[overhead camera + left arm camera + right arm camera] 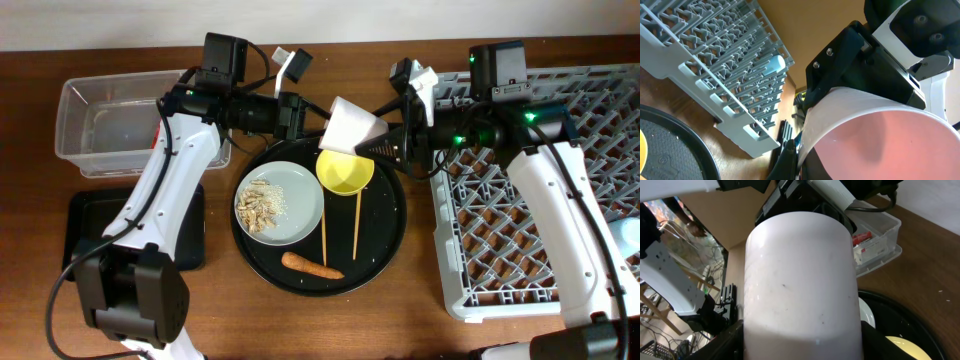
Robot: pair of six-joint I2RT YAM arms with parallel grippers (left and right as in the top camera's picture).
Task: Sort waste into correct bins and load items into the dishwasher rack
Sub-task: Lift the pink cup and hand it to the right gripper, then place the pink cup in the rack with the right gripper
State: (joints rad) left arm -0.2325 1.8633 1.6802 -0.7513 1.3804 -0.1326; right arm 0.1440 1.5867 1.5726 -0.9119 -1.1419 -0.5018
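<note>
Overhead: the small pink cup (350,125), white on its outer wall, hangs tipped on its side above the far rim of the large round black tray (385,230). It sits between the left gripper (312,118) and the right gripper (385,142). The left fingers are pinched shut on its rim. On the tray remain the yellow bowl (345,172), the two thin wooden chopsticks (323,235), the orange carrot (312,265) and the round pale grey plate (300,215) carrying the beige food scraps (262,205). The flat black rectangular tray (90,215) looks bare where the left arm does not hide it. The sorting looks under halfway done.

Left wrist: the cup's pink inside fills the lower right, with the right gripper's black body behind it. Beyond, the large light-grey plastic dishwasher rack (715,65) holds only the small blue cup (775,65), leaving most peg rows free.

Right wrist: the cup's white wall sits between the right fingers (730,337). Whether they already press on it I cannot tell. Behind, the clear rectangular plastic tub (890,227) holds the small red snack wrapper (862,239) and something white, probably the tissue.

The rack's near edge lies just beside the right gripper, so the likely hand-over leaves a short carry over its raised rim. The brown wooden tabletop (420,320) is open in front.
</note>
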